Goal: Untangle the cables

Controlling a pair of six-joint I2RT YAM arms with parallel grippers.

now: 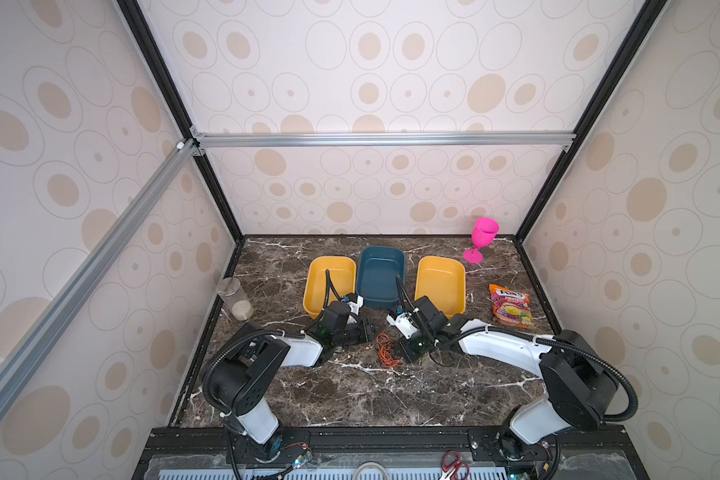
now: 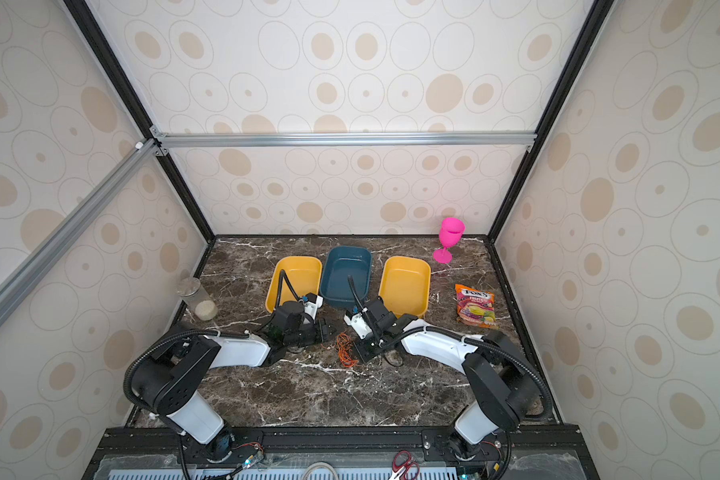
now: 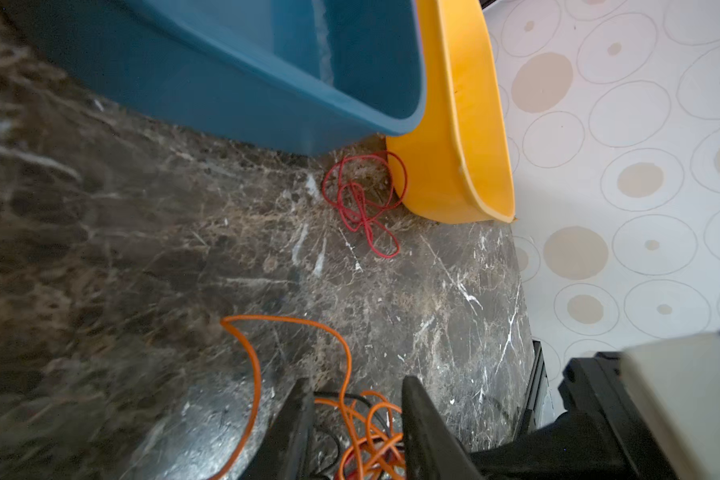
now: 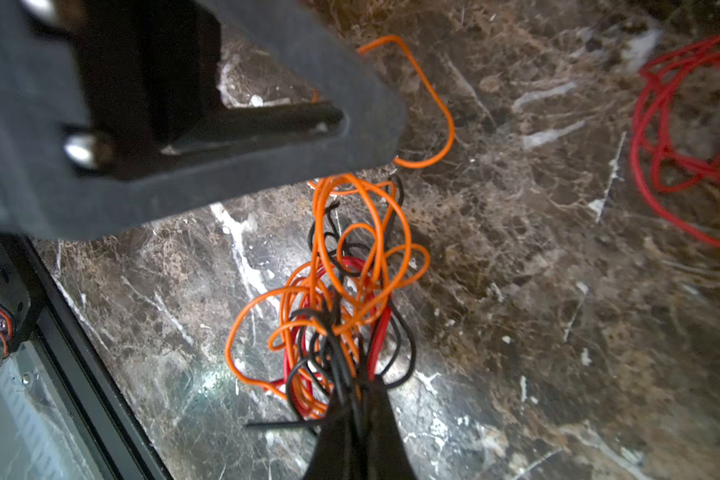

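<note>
Nearest us, on the marble tabletop (image 1: 350, 395), the tangle of cables (image 4: 350, 291) lies between the two arms, with orange, red and black wires looped through one another. The right gripper (image 4: 358, 401) is pinched tight on the black strands (image 4: 329, 357) at one edge of the bundle. We take this as an anchor, giving the knot something to be drawn against. The left gripper (image 3: 356, 419) faces it from the other side, jaws apart, with orange loops (image 3: 371, 432) lying between them and nothing clamped that we can see. We judge it is placed to take an orange strand and draw it free.

Farther out, a loose red cable (image 3: 362, 203) lies by itself, well apart from the bundle and seemingly already sorted out. It touches the foot of a yellow tray (image 3: 474, 124) just beside the blue tray (image 3: 267, 62). Another yellow tray (image 1: 329, 282) stands beyond the left arm. No cable shows in any of the three.
</note>
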